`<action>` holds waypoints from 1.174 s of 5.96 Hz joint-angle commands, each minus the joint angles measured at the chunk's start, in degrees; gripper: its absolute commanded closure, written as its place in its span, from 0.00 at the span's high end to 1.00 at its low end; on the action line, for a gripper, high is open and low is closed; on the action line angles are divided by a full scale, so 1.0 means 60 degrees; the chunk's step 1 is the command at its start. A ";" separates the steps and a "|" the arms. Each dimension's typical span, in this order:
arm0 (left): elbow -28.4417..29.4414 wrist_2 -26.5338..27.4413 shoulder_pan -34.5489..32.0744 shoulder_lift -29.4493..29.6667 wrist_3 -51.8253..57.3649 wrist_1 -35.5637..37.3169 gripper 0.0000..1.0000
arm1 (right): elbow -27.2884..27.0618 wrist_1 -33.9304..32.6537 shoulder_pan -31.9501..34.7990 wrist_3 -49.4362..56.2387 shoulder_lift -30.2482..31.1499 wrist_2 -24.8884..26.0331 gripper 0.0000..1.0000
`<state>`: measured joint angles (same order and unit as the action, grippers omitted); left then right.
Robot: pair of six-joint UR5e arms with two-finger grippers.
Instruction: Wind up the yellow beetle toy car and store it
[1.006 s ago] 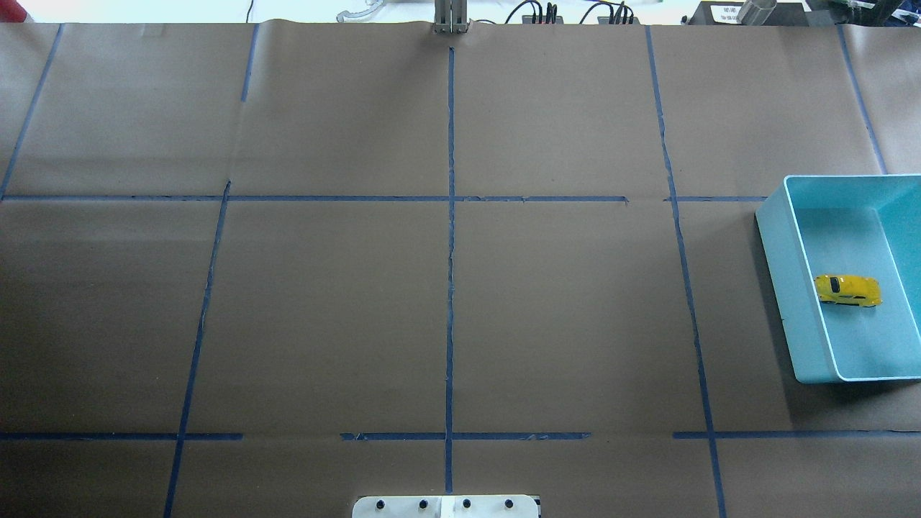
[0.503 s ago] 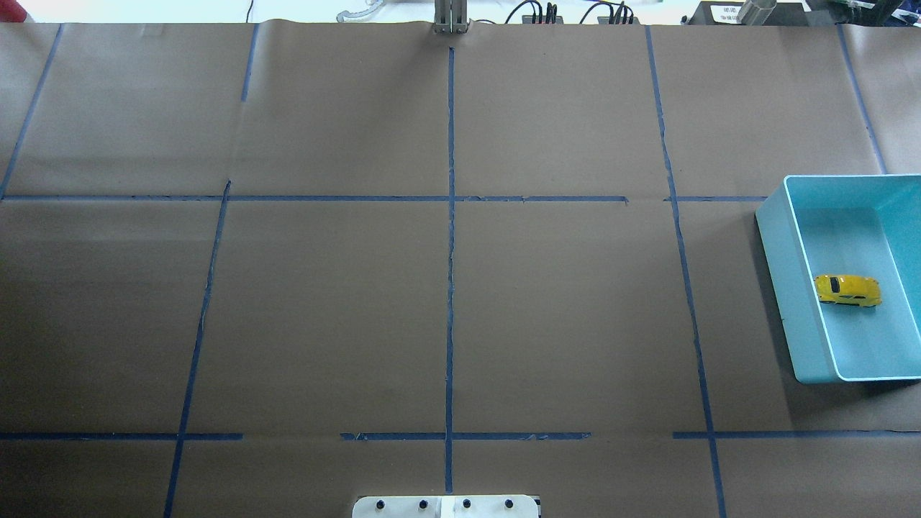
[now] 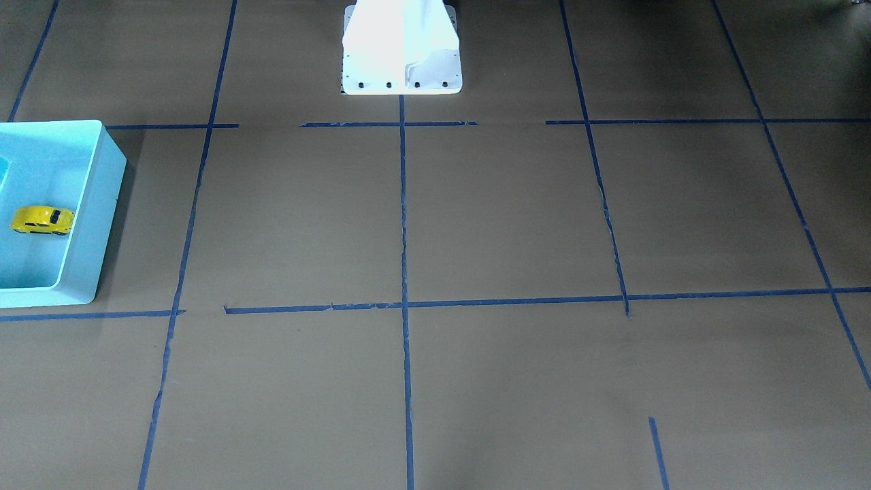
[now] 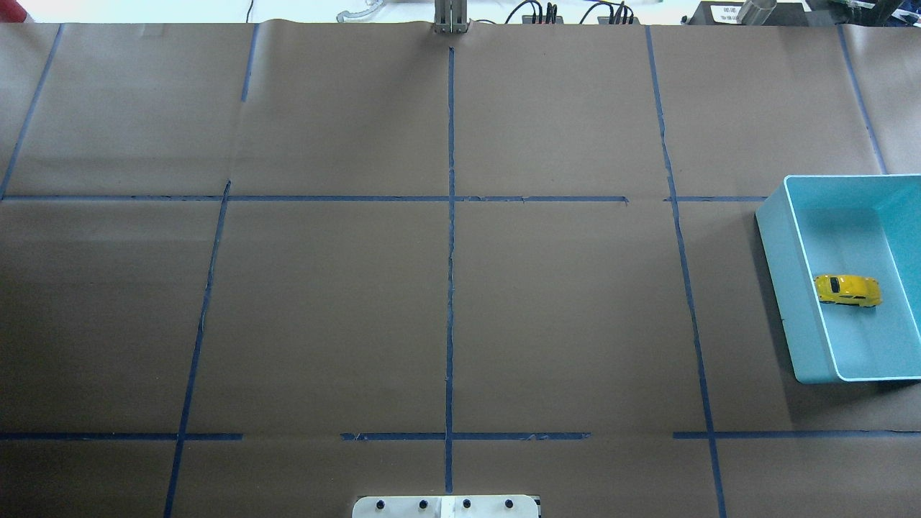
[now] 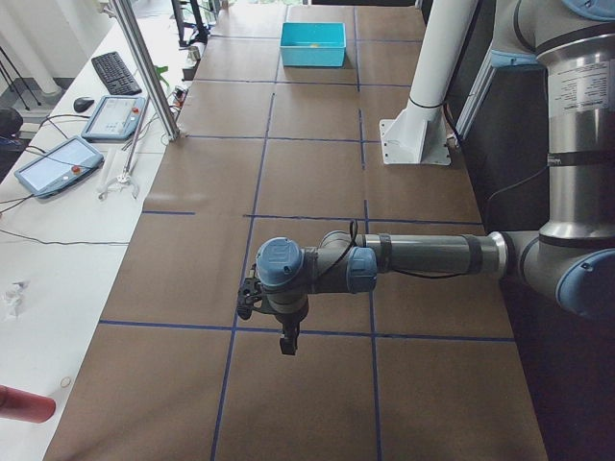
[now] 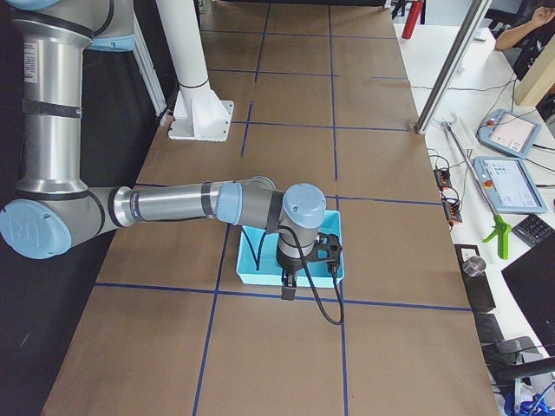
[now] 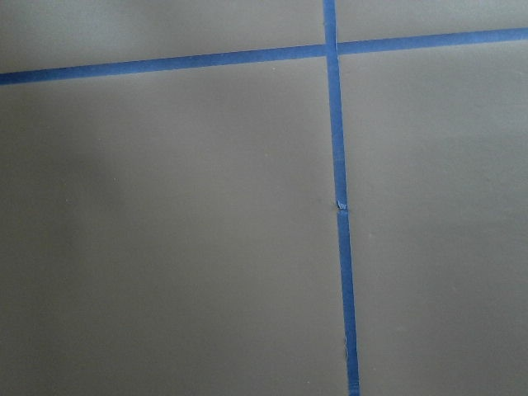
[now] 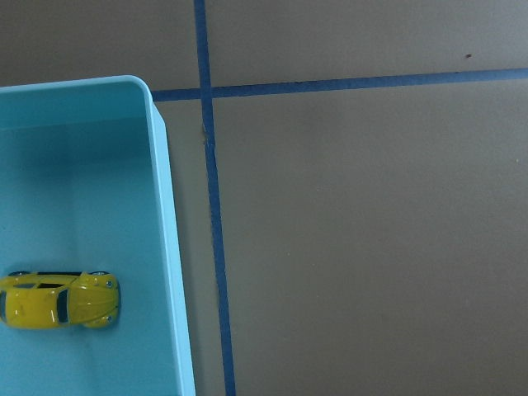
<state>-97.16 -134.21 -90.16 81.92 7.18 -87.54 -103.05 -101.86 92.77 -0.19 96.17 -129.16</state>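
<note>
brown papered table (image 4: 324, 302), yellow beetle toy car (image 4: 847, 290) in turquoise bin (image 4: 791, 288), left gripper (image 5: 286, 343) and right gripper (image 6: 287, 292) aperture unclear

Light was soft and even across the brown tabletop (image 4: 324, 309). The white base (image 3: 401, 47) was blown out in the front view. The bin (image 4: 791, 288) cast a faint shadow beside it. The yellow car (image 8: 58, 301) looked sharp; the left wrist view was softer, dimmer at its left.

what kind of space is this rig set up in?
Probably a robotics lab work cell. A paper-covered table is gridded with blue tape, a left arm and a right arm reach over it, and a side bench holds teach pendants and a keyboard.
</note>
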 commanded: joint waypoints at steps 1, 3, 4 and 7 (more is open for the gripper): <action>0.0007 0.0000 0.0012 0.0013 -0.0010 0.0000 1.00 | 0.1111 0.1395 -0.0021 -0.0203 0.0143 -0.0006 1.00; 0.0007 0.0000 0.0012 0.0013 -0.0010 0.0000 1.00 | 0.1471 0.3001 -0.0007 -0.0276 0.0275 -0.0369 1.00; 0.0007 0.0000 0.0012 0.0013 -0.0025 0.0000 1.00 | 0.1428 0.2987 -0.0007 -0.0276 0.0305 -0.0720 1.00; 0.0007 0.0000 0.0012 0.0042 -0.0010 -0.0015 1.00 | -0.0003 0.0253 -0.0007 -0.0131 0.0114 -0.0813 1.00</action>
<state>-97.15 -134.21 -90.12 82.02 7.11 -87.58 -99.92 -95.70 92.78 -1.59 96.98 -134.53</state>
